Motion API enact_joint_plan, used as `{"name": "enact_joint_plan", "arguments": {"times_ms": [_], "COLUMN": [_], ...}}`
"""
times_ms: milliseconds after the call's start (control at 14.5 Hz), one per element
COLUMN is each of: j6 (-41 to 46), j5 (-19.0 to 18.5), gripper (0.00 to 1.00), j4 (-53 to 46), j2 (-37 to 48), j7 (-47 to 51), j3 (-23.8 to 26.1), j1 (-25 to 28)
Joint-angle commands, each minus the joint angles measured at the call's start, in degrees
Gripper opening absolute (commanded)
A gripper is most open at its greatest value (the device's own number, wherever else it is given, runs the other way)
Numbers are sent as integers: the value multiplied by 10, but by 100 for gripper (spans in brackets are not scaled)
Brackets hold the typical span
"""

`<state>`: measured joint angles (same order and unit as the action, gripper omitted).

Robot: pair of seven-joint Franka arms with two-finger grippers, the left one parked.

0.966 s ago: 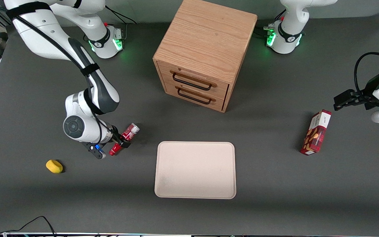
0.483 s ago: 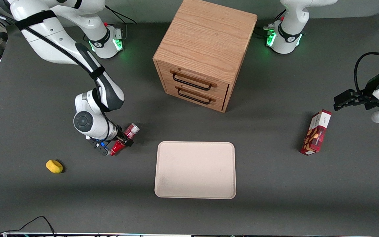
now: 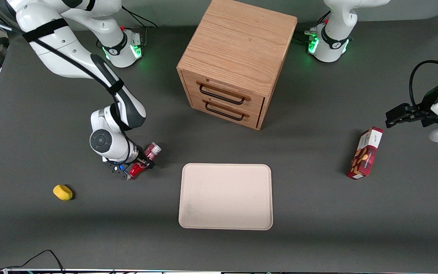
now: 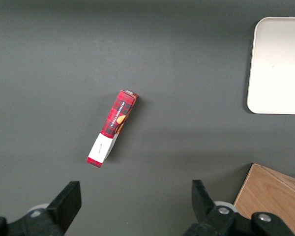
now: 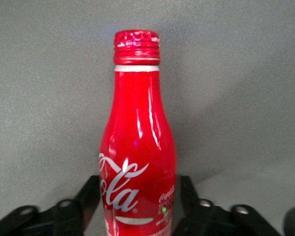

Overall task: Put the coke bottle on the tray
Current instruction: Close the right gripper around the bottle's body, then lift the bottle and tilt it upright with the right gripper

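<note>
Currently, front view: gripper [image 3: 142, 163] sits left of frame centre, closing around the coke bottle [image 3: 145, 158]. Bottle is tilted, silvery base end pointing up-right in the frame, red cap end down-left near the fingers. It is just beside the upper-left corner of the tray [image 3: 226, 196], not over it. Tray lies flat on the dark table [image 3: 318, 213], lower centre of frame, bare. Wooden drawer cabinet [image 3: 234, 62] at upper centre, both drawers shut, its front facing the tray. Yellow object [image 3: 62, 192] at lower left, nearer the camera than the gripper, toward the working arm's end of the table. Red snack box [image 3: 365, 153] at right, toward the parked arm's end, well apart from the tray.

Left wrist view: snack box [image 4: 111, 129] lying at a slant near frame centre. Tray corner [image 4: 278, 69] at upper right, cabinet edge [image 4: 275, 196] at lower right.

Right wrist view: bottle [image 5: 137, 147] fills the frame, cap away from the camera, white script logo on the body. Black fingers [image 5: 91, 196] sit at both sides of the lower body. Only grey table shows past the cap.
</note>
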<state>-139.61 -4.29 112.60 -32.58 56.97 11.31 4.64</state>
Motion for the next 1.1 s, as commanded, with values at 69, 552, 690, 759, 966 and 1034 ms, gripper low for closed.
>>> {"name": "enact_joint_plan", "arguments": {"times_ms": [69,552,690,759,966,1034], "j6": [-2,222,324,379,497,505], "j5": [-14,-5,-5,-5,8,31], "gripper": [0,0,0,0,0,0], "j4": [5,-60,-130,-181,-339,-372], "j2": [12,151,172,170,146,139], "j7": [10,-100,-153,-183,-262,-263], "j3": [4,25,25,27,41,41], "j1": [-2,-10,-11,-9,-7,-7]}}
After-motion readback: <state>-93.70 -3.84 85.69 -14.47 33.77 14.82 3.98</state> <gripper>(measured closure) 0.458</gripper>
